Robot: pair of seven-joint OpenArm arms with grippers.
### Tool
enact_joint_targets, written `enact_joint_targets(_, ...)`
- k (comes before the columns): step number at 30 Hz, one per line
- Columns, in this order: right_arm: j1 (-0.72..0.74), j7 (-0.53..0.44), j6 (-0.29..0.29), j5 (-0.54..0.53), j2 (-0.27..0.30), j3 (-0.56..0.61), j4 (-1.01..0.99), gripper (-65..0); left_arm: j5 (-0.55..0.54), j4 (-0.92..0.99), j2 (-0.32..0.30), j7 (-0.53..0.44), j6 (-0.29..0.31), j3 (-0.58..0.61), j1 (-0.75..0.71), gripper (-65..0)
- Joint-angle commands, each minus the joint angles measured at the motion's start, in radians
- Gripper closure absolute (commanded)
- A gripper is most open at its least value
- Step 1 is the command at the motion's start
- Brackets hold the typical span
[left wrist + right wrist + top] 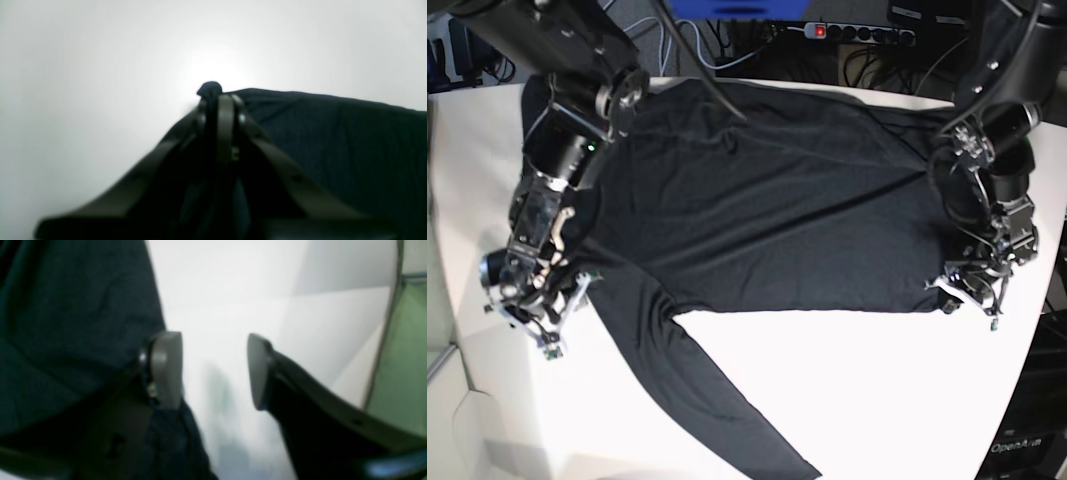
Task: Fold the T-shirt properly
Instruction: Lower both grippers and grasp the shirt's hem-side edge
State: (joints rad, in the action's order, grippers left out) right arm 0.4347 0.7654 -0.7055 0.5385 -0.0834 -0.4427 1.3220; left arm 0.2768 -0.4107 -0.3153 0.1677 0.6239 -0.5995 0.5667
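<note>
In the left wrist view the left gripper [218, 100] has its jaws pressed together on a small bunch of dark cloth that pokes up just past the fingertips; this is an edge of the T-shirt [333, 133], whose body stretches away to the right over the white table [83, 83]. That pinch looks like the start of a fold, not a finished one. In the right wrist view the right gripper [215, 370] stands wide apart, with bare white table showing between its two grey pads [166, 370]; nothing is held there, though one pad sits at the very edge of the T-shirt [66, 323], so a grasp on that side seems to be left to make. In the base view the T-shirt [777, 200] lies spread nearly flat across the table [877, 400], its body unfolded and one long sleeve trailing down toward the near edge. The left gripper [967, 290] is at the garment's lower corner on that view's right, and the right gripper [537, 310] is at the opposite side. No fold is visible yet, so almost the whole task remains. No box, basket or other container appears in any view; the shirt simply rests on the tabletop.
</note>
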Motion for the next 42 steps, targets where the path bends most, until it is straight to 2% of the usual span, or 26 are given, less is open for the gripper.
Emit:
enact_joint_targets(1,0.042,0.001,0.007,-0.010,-0.002,0.005,0.017,-35.3,0.008,-0.011,-0.011,0.008,0.001,0.002,0.017,-1.9)
enact_joint_targets(7,0.056,0.021,0.007,-0.010,-0.026,0.005,-0.009,-36.0,0.008,-0.011,-0.012,0.008,0.001,-0.001,0.017,-1.9)
enact_joint_targets(12,0.118,0.013,0.007,-0.010,-0.005,-0.005,-0.195,-36.0,0.008,-0.011,-0.012,0.008,0.001,0.000,0.017,-1.9)
enact_joint_targets(17,0.132,0.012,0.007,-0.010,-0.002,-0.005,-0.218,-36.0,0.008,-0.011,-0.012,0.008,0.001,0.000,0.017,-1.9)
enact_joint_targets(21,0.125,-0.040,0.007,-0.010,-0.002,-0.008,-0.221,-36.0,0.008,-0.011,-0.012,0.008,0.001,-0.001,0.017,-1.9)
enact_joint_targets(28,0.132,-0.054,0.007,-0.010,0.000,-0.090,-0.282,-36.0,0.008,-0.011,-0.012,0.008,0.001,-0.001,0.017,-1.9)
enact_joint_targets(32,0.122,-0.096,0.007,-0.010,0.000,-0.106,-0.284,-36.0,0.008,-0.011,-0.012,0.008,0.001,0.000,0.017,-1.9)
enact_joint_targets(42,0.100,-0.100,0.007,-0.010,0.000,-0.179,-0.319,-36.0,0.008,-0.011,-0.012,0.008,0.001,-0.001,0.017,-1.9)
